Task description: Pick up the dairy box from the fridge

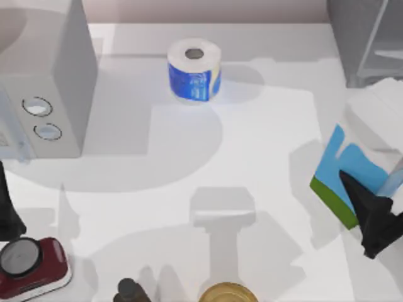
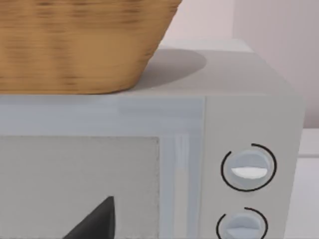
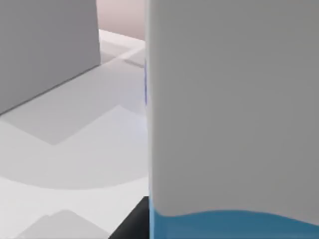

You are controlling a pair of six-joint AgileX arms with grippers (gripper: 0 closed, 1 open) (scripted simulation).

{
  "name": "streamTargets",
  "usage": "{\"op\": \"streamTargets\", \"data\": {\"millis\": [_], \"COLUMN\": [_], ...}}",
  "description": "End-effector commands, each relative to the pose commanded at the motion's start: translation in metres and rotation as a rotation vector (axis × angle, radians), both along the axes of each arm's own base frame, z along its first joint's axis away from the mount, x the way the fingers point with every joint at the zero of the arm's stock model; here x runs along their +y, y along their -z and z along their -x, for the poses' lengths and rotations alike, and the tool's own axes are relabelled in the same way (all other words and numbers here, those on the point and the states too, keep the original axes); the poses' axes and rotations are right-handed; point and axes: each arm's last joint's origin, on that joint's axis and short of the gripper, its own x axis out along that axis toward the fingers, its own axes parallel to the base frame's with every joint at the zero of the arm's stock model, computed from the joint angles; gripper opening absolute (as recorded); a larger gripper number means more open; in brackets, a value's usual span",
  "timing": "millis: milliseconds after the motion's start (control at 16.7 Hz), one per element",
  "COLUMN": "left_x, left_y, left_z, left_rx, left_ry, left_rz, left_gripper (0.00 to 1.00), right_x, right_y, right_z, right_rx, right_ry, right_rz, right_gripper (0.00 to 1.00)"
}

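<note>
Holding the dairy box (image 1: 352,179) tilted above the table's right edge, right gripper (image 1: 371,217) clamped on its blue side | long axis runs from green base, lower left, toward fridge (image 1: 365,38) | left gripper (image 2: 94,221) parked by the dial box, finger state indiscernible | carton's gable top cut off.

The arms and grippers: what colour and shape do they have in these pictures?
The right gripper is matt black, with angular, wedge-shaped fingers that taper to points. The left arm, at the table's left edge, is also plain black. No cables, markings or labels are visible on either.
</note>
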Motion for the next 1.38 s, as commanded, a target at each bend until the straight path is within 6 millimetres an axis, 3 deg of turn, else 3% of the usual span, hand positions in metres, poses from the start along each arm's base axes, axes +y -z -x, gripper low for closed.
{"op": "streamTargets", "data": {"millis": [360, 960, 1380], "left_x": [0.000, 0.000, 0.000], "left_y": [0.000, 0.000, 0.000], "left_z": [0.000, 0.000, 0.000], "left_rx": [0.000, 0.000, 0.000], "left_ry": [0.000, 0.000, 0.000], "left_rz": [0.000, 0.000, 0.000], "left_gripper": [1.00, 1.00, 1.00], "right_x": [0.037, 0.046, 0.069], "right_y": [0.013, 0.017, 0.050], "right_z": [-0.018, -0.025, -0.049], "right_rx": [0.064, 0.062, 0.085], "right_ry": [-0.169, -0.182, -0.187], "right_rz": [0.028, 0.025, 0.042], "right_gripper": [0.00, 0.00, 0.00]}}
